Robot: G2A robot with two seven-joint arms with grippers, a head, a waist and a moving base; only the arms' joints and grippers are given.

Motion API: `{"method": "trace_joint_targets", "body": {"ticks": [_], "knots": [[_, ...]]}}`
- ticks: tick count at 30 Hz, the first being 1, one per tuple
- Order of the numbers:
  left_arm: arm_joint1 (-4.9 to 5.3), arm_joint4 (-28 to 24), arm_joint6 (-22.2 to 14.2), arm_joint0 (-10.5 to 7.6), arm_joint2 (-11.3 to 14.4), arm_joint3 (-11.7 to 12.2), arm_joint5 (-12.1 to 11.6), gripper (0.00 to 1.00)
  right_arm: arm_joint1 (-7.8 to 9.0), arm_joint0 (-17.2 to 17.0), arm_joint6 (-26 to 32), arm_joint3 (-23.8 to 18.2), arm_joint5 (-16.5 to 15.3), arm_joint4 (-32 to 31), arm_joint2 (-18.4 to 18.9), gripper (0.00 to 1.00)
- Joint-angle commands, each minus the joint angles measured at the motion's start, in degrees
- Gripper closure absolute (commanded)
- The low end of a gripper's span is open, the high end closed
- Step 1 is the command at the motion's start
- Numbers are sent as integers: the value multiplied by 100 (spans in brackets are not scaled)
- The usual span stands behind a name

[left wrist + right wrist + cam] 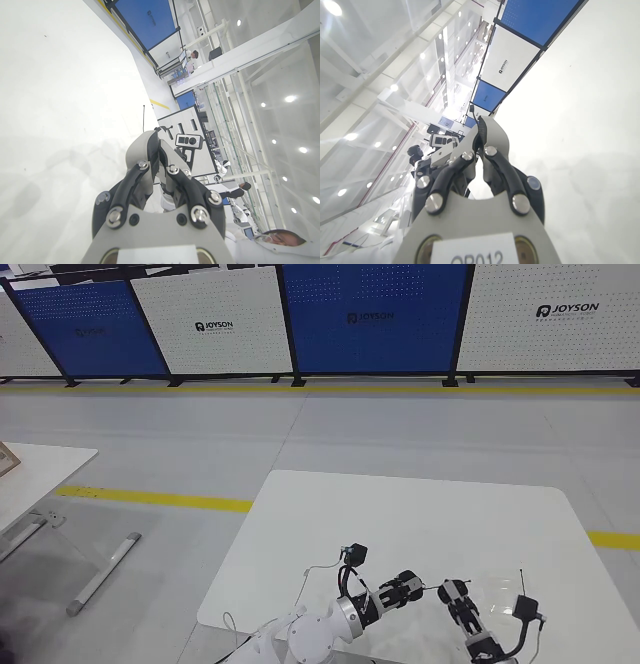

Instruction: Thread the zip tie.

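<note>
**Right gripper** (pixel 480 125): the jaws are closed and clamp the zip tie (pixel 474 114). The thin black strap leaves the pinched fingertips and runs toward the right side of the scene. It ends in its small square head, which is clear of both grippers.

**Left gripper** (pixel 158 137): the jaws are closed, with the pads pressed together. Whether any part of the strap sits between them cannot be determined. In the left wrist view the strap comes out from behind the fingertips and points toward the right side.

**Position:** both grippers are over the near edge of the white table (pixel 400 524), right of its centre. Their tips face each other and are close together, with the left gripper on the left and the right gripper on the right.

**Surroundings:**
- A clear, film-like item (pixel 497 599) lies on the table just right of the right gripper. What it is cannot be determined.
- A yellow floor line (pixel 150 499) crosses the grey floor beyond the table.
- A second white table (pixel 40 469) stands at the far left.
- A row of blue and white partition panels (pixel 375 314) closes off the far side.
</note>
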Motion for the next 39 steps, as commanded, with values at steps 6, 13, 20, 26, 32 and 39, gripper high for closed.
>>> {"method": "trace_joint_targets", "body": {"ticks": [6, 13, 20, 26, 32, 39], "knots": [[-15, -106, -30, -6, 1, 22, -108, 100, -1, 6, 0, 3, 21, -3, 5, 100], [-18, -64, -36, -4, -8, 21, -103, 100, -2, -59, -80, -82, -39, 109, 148, 100], [-34, -30, -95, -42, 39, 17, -65, 100, 3, -151, -58, -153, -24, 31, 283, 100], [-43, 18, -82, -58, 46, 4, -18, 100, -10, -147, -69, -180, 59, -203, 280, 100], [-44, 124, -41, -50, 40, -15, 37, 100, -22, -170, -72, -241, 66, -319, 282, 100], [-44, 158, -63, -36, 28, -33, 66, 76, -36, -209, -107, -300, 43, -425, 295, 100]]}}
